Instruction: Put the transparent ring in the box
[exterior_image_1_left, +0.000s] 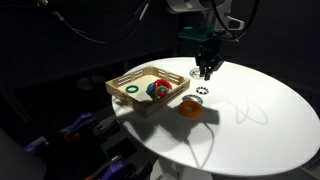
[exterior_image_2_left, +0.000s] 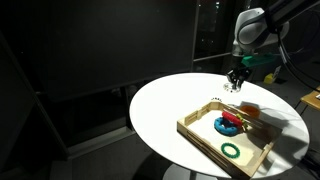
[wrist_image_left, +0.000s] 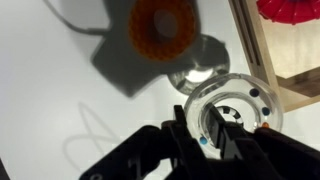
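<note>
My gripper (wrist_image_left: 207, 135) is shut on the rim of the transparent ring (wrist_image_left: 245, 88), a clear glassy ring with small blue and orange dots; one finger is outside the rim and one inside. In both exterior views the gripper (exterior_image_1_left: 207, 72) (exterior_image_2_left: 236, 80) hangs a little above the white table, just beyond the box's far corner. The box (exterior_image_1_left: 122, 81) (exterior_image_2_left: 252, 157) is a shallow light-wood tray; its edge shows at the right of the wrist view (wrist_image_left: 262, 50). The ring itself shows faintly in the exterior views.
An orange ring (exterior_image_1_left: 190, 106) (wrist_image_left: 163, 25) and a small dark-and-white dotted ring (exterior_image_1_left: 201, 92) lie on the table beside the box. The box holds a green ring (exterior_image_1_left: 131, 91) (exterior_image_2_left: 232, 150) and a red-and-blue object (exterior_image_1_left: 157, 88) (exterior_image_2_left: 230, 123). The round table's edge (exterior_image_1_left: 290, 140) is near.
</note>
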